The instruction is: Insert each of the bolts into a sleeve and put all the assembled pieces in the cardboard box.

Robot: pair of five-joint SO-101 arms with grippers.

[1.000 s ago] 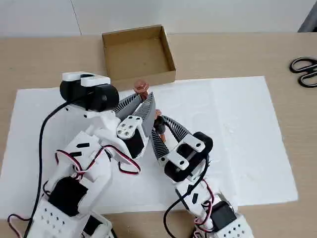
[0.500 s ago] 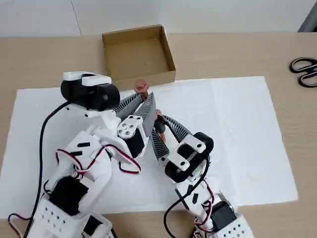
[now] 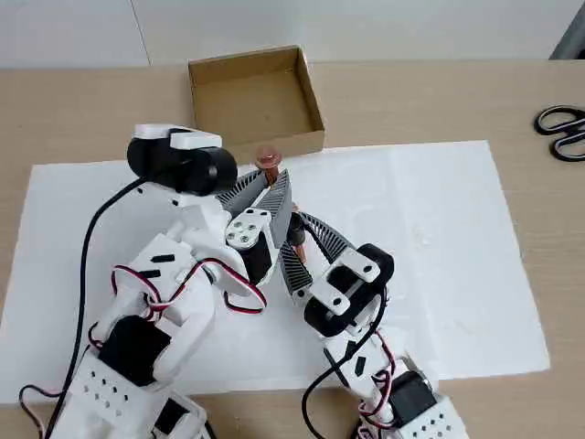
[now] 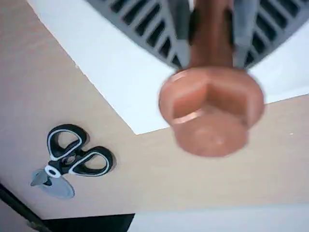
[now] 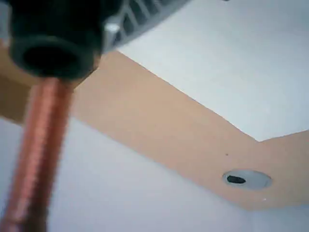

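Bolt (image 3: 266, 161) at left of centre, copper-coloured, hex head pointing toward the cardboard box (image 3: 265, 144) and stopping just short of its near wall, not inside. Pinched along the shank by the left gripper (image 3: 271, 183), with ribbed fingers (image 4: 140, 19) pressed against both sides and the head free beyond the tips. Looks rigid and light enough for a firm squeeze without damage. Probably gets some bite from the threads, yet round enough to pivot in the pinch if pushed off-axis. Best held close under the head, as now, leaving the threaded end bare for insertion.

Just to the right, right gripper (image 3: 297, 233) clamped on the black sleeve (image 5: 52, 50), bore open and facing the right wrist camera. Threaded shank running just beside that mouth; entry into the bore impossible to confirm. Seems a stiff, smooth tube, likely to slip or twist under a side load. Wants a grip across the outer wall, away from the mouth, and a straight, gentle push.

Farther right, white sheet (image 3: 439, 238) on the table (image 3: 411, 101), then scissors (image 3: 562, 131) at the far edge, well apart.
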